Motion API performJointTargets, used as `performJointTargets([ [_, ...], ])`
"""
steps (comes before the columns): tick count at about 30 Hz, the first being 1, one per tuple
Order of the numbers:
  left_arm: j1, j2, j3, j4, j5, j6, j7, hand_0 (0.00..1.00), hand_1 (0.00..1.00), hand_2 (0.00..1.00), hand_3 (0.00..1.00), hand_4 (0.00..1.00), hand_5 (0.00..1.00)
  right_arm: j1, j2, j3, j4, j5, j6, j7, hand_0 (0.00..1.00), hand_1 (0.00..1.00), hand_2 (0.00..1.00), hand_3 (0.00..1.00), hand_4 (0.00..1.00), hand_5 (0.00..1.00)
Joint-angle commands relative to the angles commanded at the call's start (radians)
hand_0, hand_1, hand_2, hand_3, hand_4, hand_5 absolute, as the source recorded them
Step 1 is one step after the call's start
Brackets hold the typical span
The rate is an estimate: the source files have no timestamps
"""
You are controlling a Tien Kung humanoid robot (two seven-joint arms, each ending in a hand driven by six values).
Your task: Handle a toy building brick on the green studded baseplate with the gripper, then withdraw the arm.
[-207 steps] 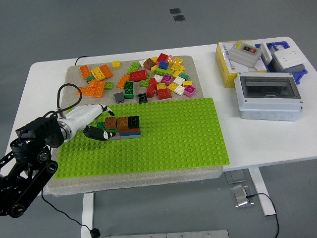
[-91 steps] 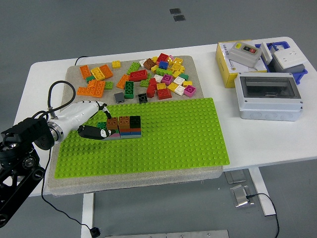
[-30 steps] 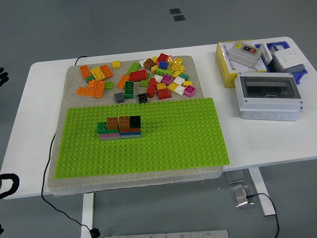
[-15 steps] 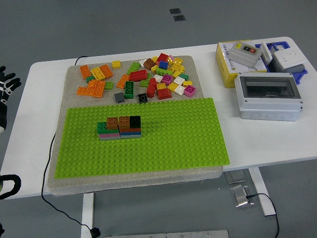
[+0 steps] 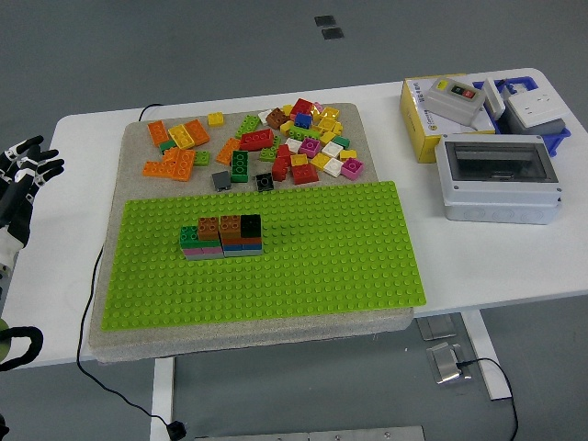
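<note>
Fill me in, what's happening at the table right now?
Nothing is being held at the moment. The left hand is at the picture's left edge, off the mat, fingers spread and empty. A small stack of bricks sits pressed onto the green baseplate, left of its middle, with a green brick on its left end. The loose brick pile lies on the grey mat behind the baseplate. The right hand is not in view, and no person is at the table.

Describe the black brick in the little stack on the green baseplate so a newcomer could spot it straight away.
Start at the green baseplate filling the middle of the padded mat. On its left part stands the only built-up cluster of bricks. The black brick is the top piece at that cluster's right end, beside two brown ones.
</note>
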Motion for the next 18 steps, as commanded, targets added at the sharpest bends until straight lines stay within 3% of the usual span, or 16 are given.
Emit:
performJointTargets([
  [18,0.001,0.005,0.040,0.003,0.004,0.006,-0.012,0.711,0.636,0.596,0.641,0.616,0.440,-0.002,-0.001,-0.024,0.000,0.030,-0.002,-0.008,0.593,0.530,0.694,0.784,0.649,0.998],
])
